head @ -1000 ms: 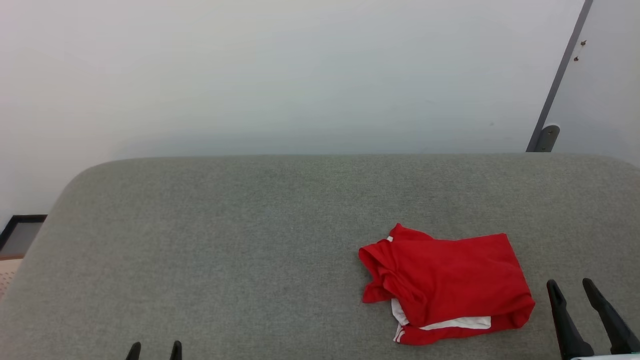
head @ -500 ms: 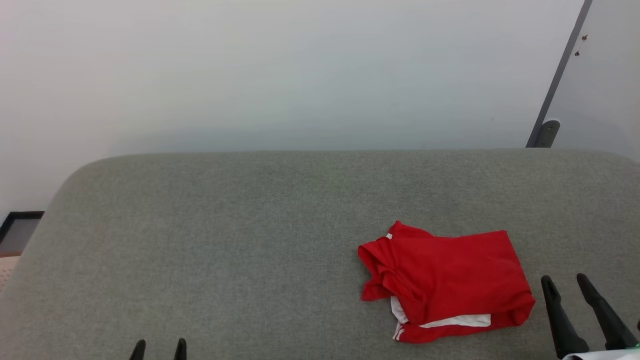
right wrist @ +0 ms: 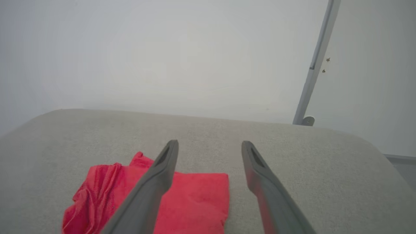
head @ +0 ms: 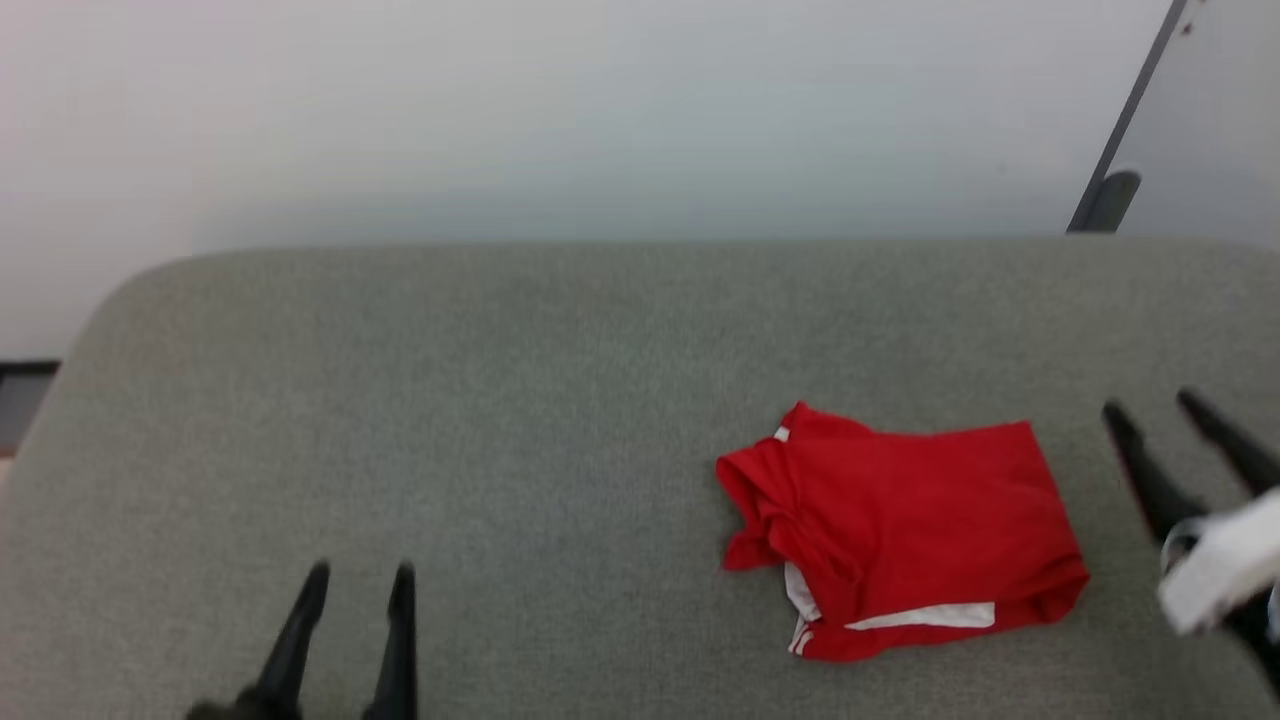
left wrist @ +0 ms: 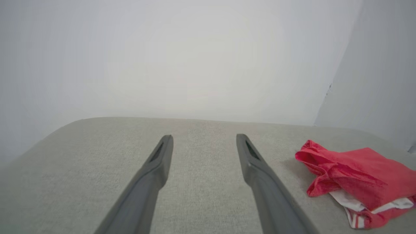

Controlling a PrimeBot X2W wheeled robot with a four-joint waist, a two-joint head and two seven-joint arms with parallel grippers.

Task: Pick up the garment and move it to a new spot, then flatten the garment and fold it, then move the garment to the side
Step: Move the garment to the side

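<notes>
Right gripper (head: 1150, 402): fingers apart, nothing btwn them. It sits much higher in head view than 1 s ago and is motion-blurred, w/ the pale forearm (head: 1225, 565) now showing behind it. Head cam has tilted too: the far edge of the cushion and the door stop (head: 1110, 195) have slid up the pic. But the gripper's shift is far bigger than theirs, so the arm itself has gone fwd.

In right wrist view the right gripper (right wrist: 210, 142) looks along the cushion. Its left finger crosses in front of the garment (right wrist: 195, 195); no contact that I can see.

Left gripper (head: 360, 570): also wide apart and empty, and also further up the pic than before, though by less. Left wrist view has the left gripper (left wrist: 204, 136) over bare fabric, garment (left wrist: 357, 172) well off to its right.

Garment (head: 910, 520): same loose bundle on the right half of the grey cushion (head: 500, 400). Plain red side is up, w/ a white sleeve and striped trim peeking out at the near edge. Its small shift in the pic matches the cam tilt, so it prob. hasn't moved.

Meaning for the task: both arms are leaving rest pos. and reaching out, which reads as the approach for the pick-up. Nothing is grasped yet, so the move, flatten, fold and set-aside steps all remain.

Right gripper is nearer, beside the bundle's right edge, so likely first to grab. Bundle is layered, so a pinch may take only the top layer.
</notes>
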